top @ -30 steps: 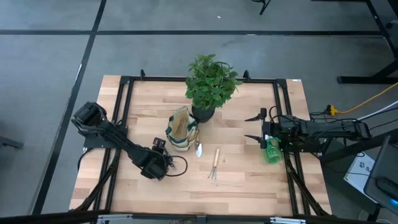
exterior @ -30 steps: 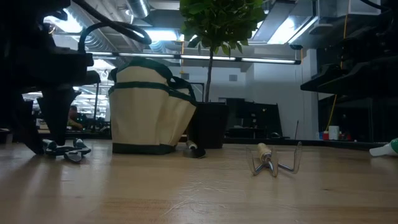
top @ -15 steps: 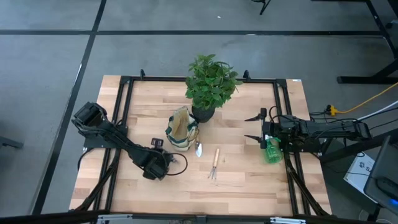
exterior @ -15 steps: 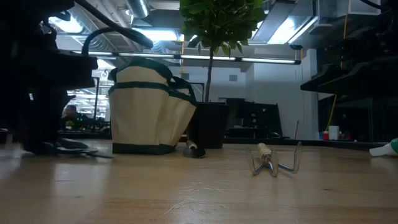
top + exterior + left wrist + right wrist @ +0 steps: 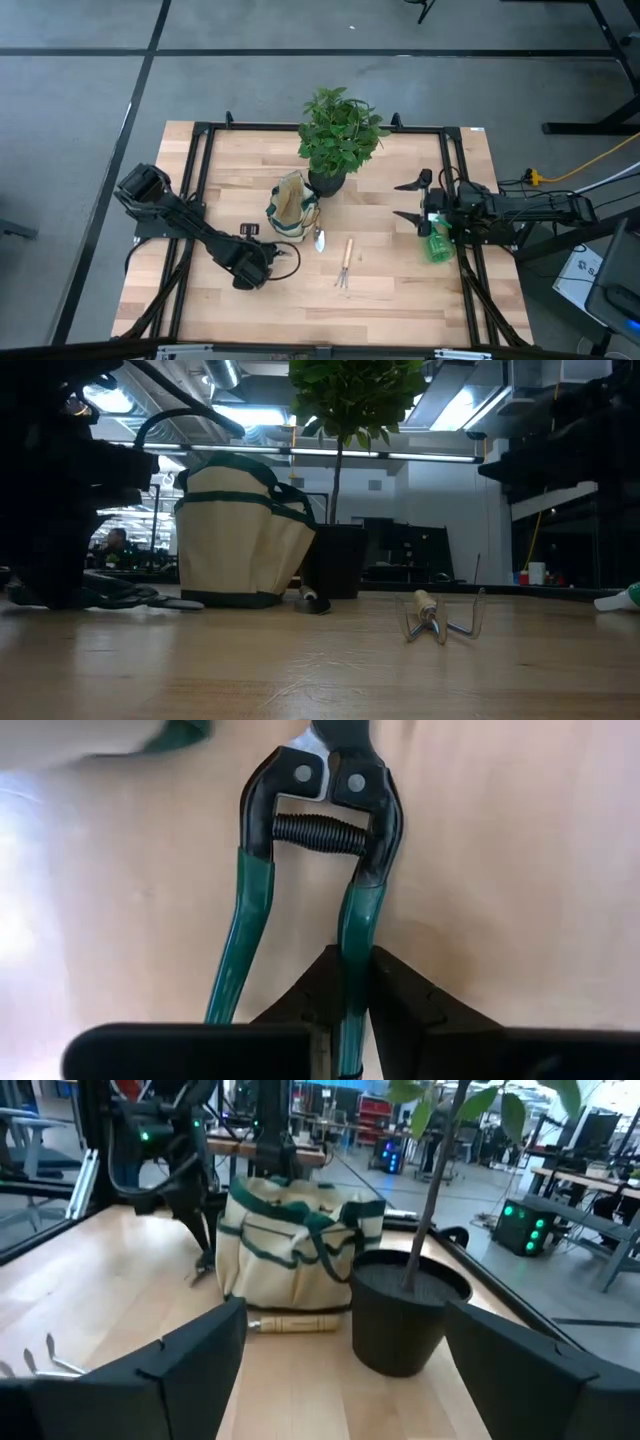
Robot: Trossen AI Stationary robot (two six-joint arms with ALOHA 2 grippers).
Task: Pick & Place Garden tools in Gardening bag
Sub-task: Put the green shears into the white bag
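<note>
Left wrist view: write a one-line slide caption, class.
Left end effector shut on one green handle of the pruning shears, lying flat on the wooden table.

A: Pruning shears [image 5: 300, 870]?
B: Blade tips and handle ends cut off in the left wrist view; hidden under the left gripper [image 5: 252, 268] from above.

A: Spray bottle [image 5: 437, 246]?
B: Partly covered by the right arm in the high view (only its tip shows at the low view's edge).

A: Trowel [image 5: 290, 1323]?
B: Blade visible beside the gardening bag [image 5: 290, 1255] in the high view.
</note>
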